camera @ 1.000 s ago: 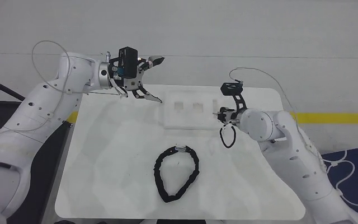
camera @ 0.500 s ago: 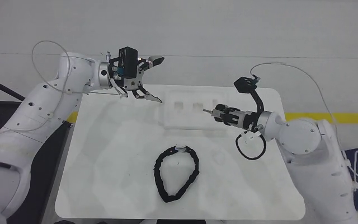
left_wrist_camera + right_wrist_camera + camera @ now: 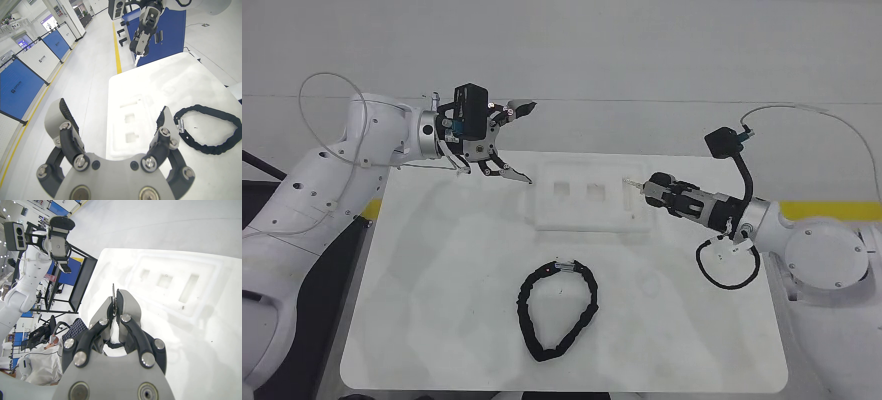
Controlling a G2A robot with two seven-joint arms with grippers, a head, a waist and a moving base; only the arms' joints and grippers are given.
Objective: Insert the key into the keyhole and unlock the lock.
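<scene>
Holding key [image 3: 113, 290] edge-on, pinched in right gripper [image 3: 113, 300] above tray [image 3: 542, 215] end, well apart from lock [image 3: 206, 149] lying mid-bench [image 3: 442, 300]. Thin, stiff, slick; probably apt to pivot. Best steadying floppy lock at metal barrel [image 3: 181, 126] with left gripper [image 3: 113, 106], spread wide and empty.

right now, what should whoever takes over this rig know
Left gripper: open, empty, held above the far edge of the table, left side.
Right gripper: shut on the key, blade sticking out, held over the right end of the white foam tray.
Chain lock: lies looped on the table, nearer the robot, untouched.
Done: key is in hand.
Left: bring key to the lock's metal end, insert, turn.
</scene>
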